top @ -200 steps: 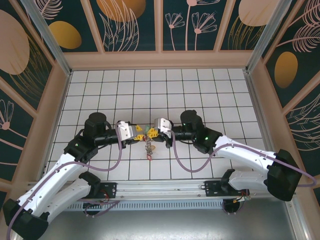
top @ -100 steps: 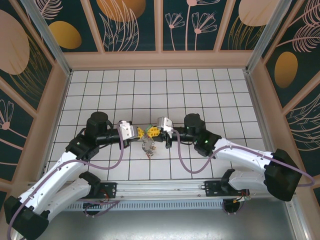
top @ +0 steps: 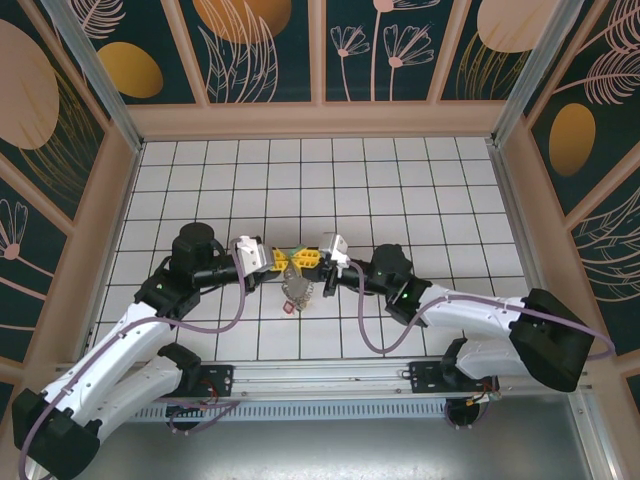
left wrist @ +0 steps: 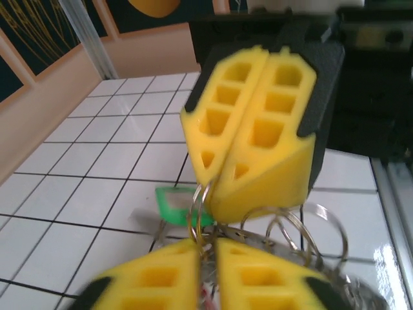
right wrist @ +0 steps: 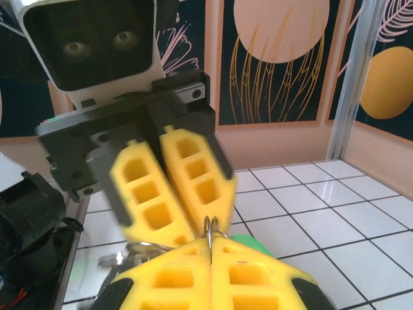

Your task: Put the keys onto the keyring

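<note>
While pincers meet over middle of bench (top: 400, 190): left pincer (left wrist: 205, 248) nearly closed, narrow gap, keyring (right wrist: 210, 227) wire in gap, true pinch unclear. Keys (top: 296, 292) bunched just under meeting point. Right pincer (right wrist: 210, 248) clamped on keyring loop. Risk: loose left hold lets wire spring free, keys slide off; opposed pulls twist loop.

White, black-gridded table (top: 420, 190); whether the keys (top: 297, 292) touch it is unclear.

No legible text or labels
</note>
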